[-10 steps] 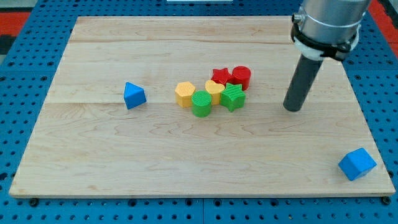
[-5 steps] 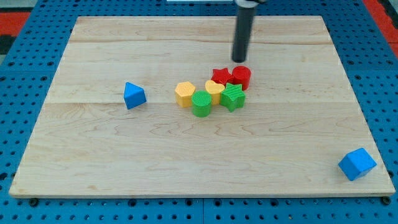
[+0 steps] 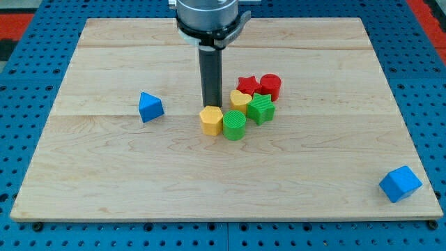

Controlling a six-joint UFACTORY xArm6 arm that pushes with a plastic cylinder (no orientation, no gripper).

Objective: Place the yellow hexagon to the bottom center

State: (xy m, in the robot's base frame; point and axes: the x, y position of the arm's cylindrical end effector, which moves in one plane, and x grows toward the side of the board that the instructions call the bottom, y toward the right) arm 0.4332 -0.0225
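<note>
From the one camera view, my tip [image 3: 210, 107] touches the yellow hexagon [image 3: 211, 120] from its far side, near the tabletop's [image 3: 104, 181] middle. A green cylinder [image 3: 235, 125] sits against it. No jaws here, just a rod.

Pale, matt wooden board [image 3: 104, 160] with visible grain; ridged plastic-looking yellow hexagon [image 3: 211, 120]; matt dark rod [image 3: 210, 73].

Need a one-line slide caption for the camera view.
My tip sits just behind the yellow hexagon, beside the green cylinder.
</note>
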